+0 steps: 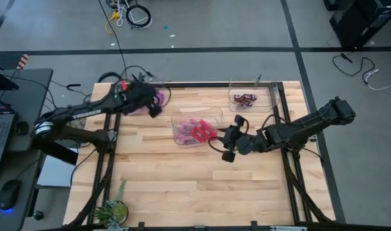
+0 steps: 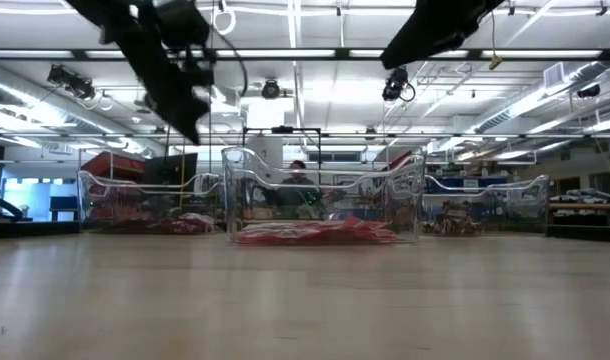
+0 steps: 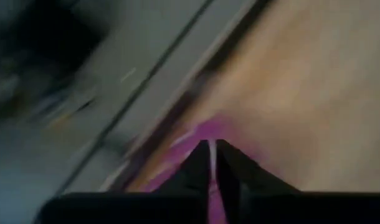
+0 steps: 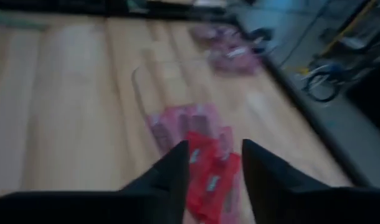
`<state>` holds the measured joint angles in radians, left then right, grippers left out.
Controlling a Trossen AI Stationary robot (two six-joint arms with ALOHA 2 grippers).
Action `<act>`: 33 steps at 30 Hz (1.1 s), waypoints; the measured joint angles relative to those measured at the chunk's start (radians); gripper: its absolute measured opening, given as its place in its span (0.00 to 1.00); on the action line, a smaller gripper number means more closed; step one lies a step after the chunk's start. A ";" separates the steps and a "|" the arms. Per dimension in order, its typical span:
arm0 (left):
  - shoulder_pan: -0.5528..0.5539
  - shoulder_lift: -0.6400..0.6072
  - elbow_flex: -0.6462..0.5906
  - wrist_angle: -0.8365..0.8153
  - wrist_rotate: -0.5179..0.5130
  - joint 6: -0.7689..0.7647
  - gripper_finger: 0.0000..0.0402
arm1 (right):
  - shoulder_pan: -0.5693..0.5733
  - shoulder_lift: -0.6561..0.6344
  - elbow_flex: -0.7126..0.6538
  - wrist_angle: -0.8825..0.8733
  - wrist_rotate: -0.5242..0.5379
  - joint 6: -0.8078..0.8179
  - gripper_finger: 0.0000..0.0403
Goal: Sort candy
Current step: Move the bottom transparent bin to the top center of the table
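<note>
Three clear bins sit on the wooden table (image 1: 183, 192), and their contents are only partly readable. The left bin (image 1: 147, 99) is mostly covered from above by the left gripper (image 1: 154, 110), with just a fringe of purple candy (image 3: 205, 132) showing; in the left wrist view everything is smeared, and the fingers (image 3: 230, 165) stand nearly pressed together with a thin slit between them, nothing visibly pinched. That arm reaches in from the table's left edge. Red candy (image 1: 197, 132) lies in the middle bin (image 1: 183, 122). The right gripper (image 1: 229, 142) hangs just beside it, fingers (image 4: 174, 168) spread and empty over red packets, its arm stretched in from the right. A small cluster of dark red candy (image 1: 245, 99) lies in the far right bin (image 1: 266, 96).
</note>
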<state>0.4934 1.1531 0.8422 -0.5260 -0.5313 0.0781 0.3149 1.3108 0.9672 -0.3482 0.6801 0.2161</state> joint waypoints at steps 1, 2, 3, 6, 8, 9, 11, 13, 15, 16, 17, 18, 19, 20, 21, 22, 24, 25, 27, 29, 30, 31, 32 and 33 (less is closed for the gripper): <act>-0.024 -0.027 -0.013 0.047 0.078 0.002 0.04 | -0.010 0.011 0.000 0.003 -0.033 -0.001 0.32; -0.046 -0.054 -0.030 0.097 0.163 0.002 0.02 | -0.021 0.022 0.000 0.011 -0.069 -0.003 0.27; -0.067 -0.078 -0.049 0.150 0.253 0.002 0.02 | -0.031 0.035 0.000 0.015 -0.107 -0.007 0.22; -0.150 -0.121 -0.113 0.279 0.501 -0.002 0.01 | -0.062 0.085 0.000 0.017 -0.228 -0.008 0.06; -0.227 -0.120 -0.152 0.352 0.585 -0.003 0.01 | -0.078 0.125 0.000 0.012 -0.301 -0.009 0.02; -0.269 -0.118 -0.168 0.374 0.603 -0.003 0.01 | -0.086 0.145 0.000 0.011 -0.340 -0.004 0.03; -0.356 -0.098 -0.186 0.439 0.615 0.001 0.00 | -0.099 0.187 0.000 0.012 -0.410 0.013 0.04; -0.442 -0.070 -0.191 0.483 0.612 0.009 0.00 | -0.110 0.232 0.000 0.027 -0.438 0.025 0.03; -0.515 -0.032 -0.192 0.512 0.599 0.027 0.00 | -0.123 0.271 0.000 0.048 -0.440 0.027 0.01; -0.548 -0.009 -0.192 0.525 0.578 0.036 0.00 | -0.133 0.289 0.000 0.064 -0.440 0.027 0.01; -0.571 0.009 -0.192 0.524 0.547 0.042 0.00 | -0.145 0.305 0.000 0.086 -0.440 0.027 0.01; -0.589 0.027 -0.192 0.527 0.513 0.042 0.00 | -0.157 0.319 0.000 0.102 -0.440 0.032 0.01; -0.603 0.053 -0.192 0.546 0.479 0.040 0.00 | -0.170 0.332 0.000 0.114 -0.440 0.041 0.01; -0.612 0.074 -0.191 0.554 0.453 0.027 0.00 | -0.184 0.343 0.000 0.128 -0.440 0.046 0.01; -0.617 0.095 -0.191 0.554 0.431 0.018 0.00 | -0.197 0.356 0.000 0.144 -0.440 0.052 0.01; -0.621 0.119 -0.192 0.560 0.414 0.003 0.00 | -0.210 0.368 0.000 0.155 -0.442 0.054 0.00; -0.623 0.162 -0.192 0.575 0.378 -0.010 0.00 | -0.232 0.391 0.000 0.168 -0.443 0.054 0.00; -0.624 0.181 -0.192 0.572 0.349 -0.017 0.00 | -0.245 0.402 0.000 0.180 -0.443 0.054 0.00; -0.623 0.221 -0.192 0.580 0.284 -0.027 0.00 | -0.269 0.419 0.000 0.190 -0.443 0.054 0.00; -0.616 0.249 -0.192 0.571 0.202 -0.030 0.00 | -0.294 0.426 0.000 0.204 -0.442 0.053 0.00; -0.610 0.263 -0.192 0.574 0.162 -0.030 0.00 | -0.305 0.431 0.000 0.210 -0.442 0.053 0.00; -0.603 0.275 -0.191 0.577 0.124 -0.033 0.00 | -0.317 0.434 0.000 0.224 -0.442 0.053 0.00; -0.592 0.282 -0.191 0.568 0.090 -0.037 0.00 | -0.330 0.435 0.000 0.236 -0.441 0.046 0.00; -0.581 0.288 -0.191 0.559 0.061 -0.050 0.00 | -0.343 0.437 0.000 0.247 -0.440 0.039 0.00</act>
<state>-0.0876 1.4415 0.6511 0.0329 -0.4707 0.0278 -0.0278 1.7480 0.9672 -0.1015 0.2402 0.2551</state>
